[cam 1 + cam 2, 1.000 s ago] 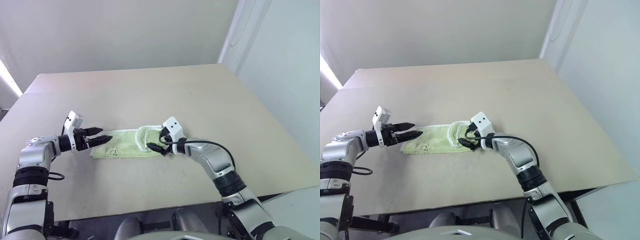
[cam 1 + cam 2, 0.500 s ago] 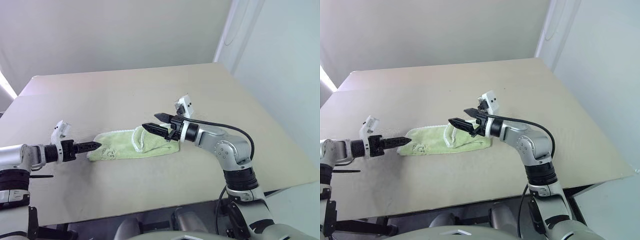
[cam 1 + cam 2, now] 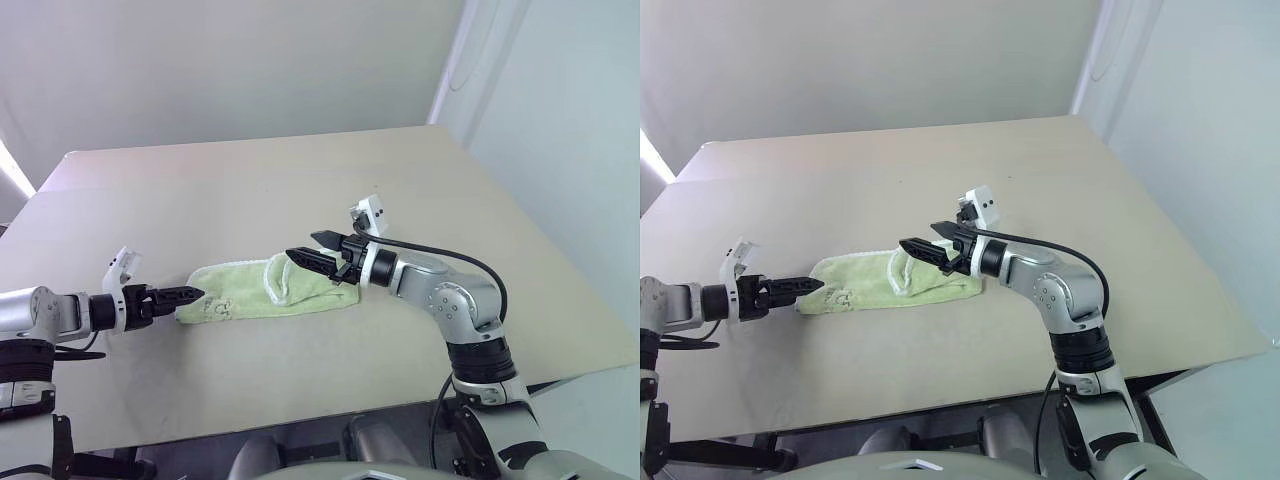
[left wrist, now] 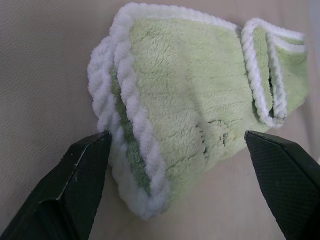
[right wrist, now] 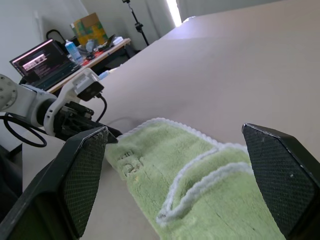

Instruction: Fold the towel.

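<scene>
One towel (image 3: 270,291) lies folded into a narrow strip on the tan table (image 3: 300,180), near the front-centre of the tabletop, its long axis running from the 9 o'clock side to the 3 o'clock side. The folded layers show a whitish hemmed edge, and a second hemmed fold crosses the strip just past its middle. No container is present on the table.

The left gripper (image 3: 190,294) sits at the 9 o'clock end of the towel, fingertips just at the cloth edge. In the left wrist view its two fingers (image 4: 75,185) stand wide apart, one on either side of the towel end, with nothing clamped between them. The right gripper (image 3: 308,251) hangs above the 3 o'clock half of the towel, pointing toward 9 o'clock. Its fingers (image 5: 82,175) are spread fully and hold nothing; the cloth lies below them.

Compared with one second earlier, the right gripper has lifted clear of the towel, where its fingers had been down at the hemmed fold. The left gripper has drawn back toward 9 o'clock, from over the cloth end to its edge. The towel keeps the same folded shape. The camera view has also shifted.
</scene>
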`<state>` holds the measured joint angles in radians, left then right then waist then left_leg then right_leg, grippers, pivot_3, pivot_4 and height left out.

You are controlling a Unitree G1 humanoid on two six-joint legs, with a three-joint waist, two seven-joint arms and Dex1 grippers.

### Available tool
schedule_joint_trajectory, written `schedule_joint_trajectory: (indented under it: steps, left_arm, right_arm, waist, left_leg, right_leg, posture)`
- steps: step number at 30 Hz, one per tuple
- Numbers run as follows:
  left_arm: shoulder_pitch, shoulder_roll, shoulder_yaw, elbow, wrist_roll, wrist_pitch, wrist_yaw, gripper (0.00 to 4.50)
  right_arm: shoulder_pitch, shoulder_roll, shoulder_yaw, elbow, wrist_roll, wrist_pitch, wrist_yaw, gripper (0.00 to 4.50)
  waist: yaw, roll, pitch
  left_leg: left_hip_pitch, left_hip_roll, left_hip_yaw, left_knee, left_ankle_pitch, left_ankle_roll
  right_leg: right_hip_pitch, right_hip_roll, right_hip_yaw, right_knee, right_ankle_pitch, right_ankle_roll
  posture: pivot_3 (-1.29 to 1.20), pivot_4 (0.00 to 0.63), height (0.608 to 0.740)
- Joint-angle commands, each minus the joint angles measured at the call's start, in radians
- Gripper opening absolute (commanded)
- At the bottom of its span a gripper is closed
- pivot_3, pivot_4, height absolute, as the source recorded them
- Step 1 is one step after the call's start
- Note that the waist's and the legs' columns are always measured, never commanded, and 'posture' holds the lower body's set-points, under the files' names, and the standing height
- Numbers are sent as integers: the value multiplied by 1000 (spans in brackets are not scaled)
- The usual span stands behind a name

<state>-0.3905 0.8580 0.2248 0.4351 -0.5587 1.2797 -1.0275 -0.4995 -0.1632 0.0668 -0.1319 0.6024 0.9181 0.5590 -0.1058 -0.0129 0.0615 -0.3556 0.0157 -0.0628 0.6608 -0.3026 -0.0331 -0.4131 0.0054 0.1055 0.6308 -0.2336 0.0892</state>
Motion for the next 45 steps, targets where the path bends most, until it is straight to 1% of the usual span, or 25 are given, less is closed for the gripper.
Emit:
schedule_joint_trajectory:
  steps: [1,5,9,15,22,25,27,28,29,32,35,36,40,45]
  left_arm:
    - [10,49,35,5,-15,31,7,4500]
    - [-4,85,43,6,-21,36,17,4500]
    - [2,82,23,-19,-25,39,26,4500]
    - [2,-7,10,-63,-44,75,83,4500]
    - [-20,-95,45,-116,-70,129,140,4500]
    - [-25,-104,68,-119,-89,146,147,3878]
    - [-27,-104,80,-130,-99,163,156,3245]
    - [-34,-106,93,-147,-109,187,169,2784]
    - [-39,-107,102,-159,-117,204,180,2497]
    - [-42,-108,124,-182,-134,234,203,1306]
    - [-36,-104,137,-192,-142,238,218,256]
    - [-32,-99,138,-194,-143,234,220,52]
    - [-8,-62,136,-204,-144,212,214,52]
    - [11,25,110,-160,-105,90,169,52]
  right_arm:
    - [-1,-7,-17,-42,23,1,2,4492]
    - [0,-3,1,-34,15,-9,3,4492]
    - [-3,5,14,-26,5,-20,2,4492]
    - [-2,5,16,-17,-4,-35,-2,4492]
    - [-2,1,10,-20,-8,-33,-7,4492]
    - [0,-3,9,-23,-10,-32,-9,4500]
    - [5,-7,8,-27,-10,-32,-8,4500]
    - [6,-9,7,-27,-10,-31,-9,4500]
    - [6,-9,7,-27,-10,-31,-9,4500]
    - [9,-13,6,-28,-10,-32,-11,4500]
    - [13,-15,8,-29,-12,-35,-10,4500]
    - [13,-16,9,-29,-13,-36,-9,4500]
    - [17,-18,14,-30,-16,-39,-1,4500]
    - [21,-27,23,-32,-18,-42,18,4500]
  waist:
    - [-3,0,0]
    - [-6,0,0]
    - [-6,0,0]
    - [6,0,0]
    - [13,3,1]
    - [9,2,1]
    - [6,2,1]
    - [4,2,1]
    - [2,2,1]
    - [1,2,1]
    - [1,2,1]
    - [1,2,1]
    - [0,2,1]
    - [-2,2,1]
  left_leg:
    - [0,0,0,0,0,0]
    - [0,0,0,-1,0,0]
    - [0,0,0,-1,0,0]
    - [-1,0,0,-2,0,0]
    - [0,-1,0,-1,0,0]
    - [0,-1,0,0,0,0]
    - [0,-1,0,0,0,0]
    - [0,-1,0,-1,0,0]
    - [0,-1,0,-1,0,0]
    - [0,-1,0,-2,0,0]
    - [0,-1,0,-2,0,0]
    - [0,-1,0,-2,0,0]
    - [0,-1,0,-2,0,0]
    - [0,-1,0,-3,0,-1]
  right_leg:
    - [0,0,0,0,0,0]
    - [-1,0,0,0,0,0]
    - [-1,0,0,0,0,0]
    - [-1,0,0,0,0,0]
    - [1,-1,0,-1,0,0]
    - [1,-1,0,-1,0,0]
    - [0,-1,0,0,0,0]
    - [0,-1,0,0,0,0]
    - [0,-1,0,0,0,0]
    - [-1,-1,0,0,0,1]
    - [-1,0,0,0,0,1]
    - [-1,0,0,0,0,0]
    - [-1,0,0,0,0,0]
    - [-2,0,0,0,0,-1]
  posture:
    - [0,0,740]
    - [0,0,740]
    - [0,0,740]
    - [0,0,740]
    - [0,0,740]
    - [0,0,740]
    - [0,0,740]
    - [0,0,740]
    - [0,0,740]
    - [0,0,740]
    - [0,0,740]
    - [0,0,740]
    - [0,0,740]
    - [0,0,740]
